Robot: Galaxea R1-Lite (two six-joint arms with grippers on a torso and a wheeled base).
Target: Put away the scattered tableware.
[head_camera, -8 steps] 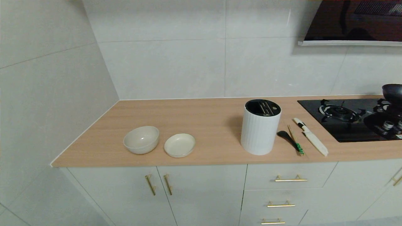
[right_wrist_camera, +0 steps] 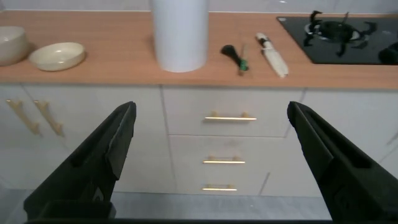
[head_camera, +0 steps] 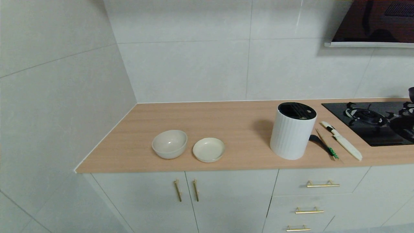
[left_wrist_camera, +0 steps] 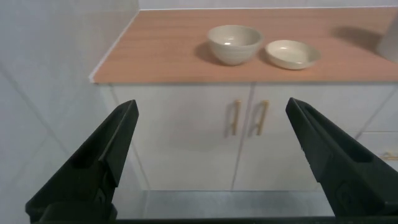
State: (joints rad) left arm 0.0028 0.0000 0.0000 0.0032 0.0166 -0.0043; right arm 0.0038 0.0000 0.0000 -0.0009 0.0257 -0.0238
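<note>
One deep bowl (head_camera: 169,144) and one shallow dish (head_camera: 209,149) sit just beside each other on the wooden counter (head_camera: 239,123). Right of the one white holder (head_camera: 292,132) lie one black spoon (head_camera: 315,139), one pair of chopsticks (head_camera: 326,148) and one knife (head_camera: 341,141). The left gripper (left_wrist_camera: 211,109) and right gripper (right_wrist_camera: 211,111) face the cabinets, fingers spread wide.

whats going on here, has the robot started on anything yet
Nothing is being handled yet. The left gripper and right gripper are both open and empty, facing the cabinets and touching nothing. On the counter a bowl and a dish sit side by side, apart. To their right stands a white holder, with a spoon, chopsticks and a knife lying loose between it and the stove.
</note>
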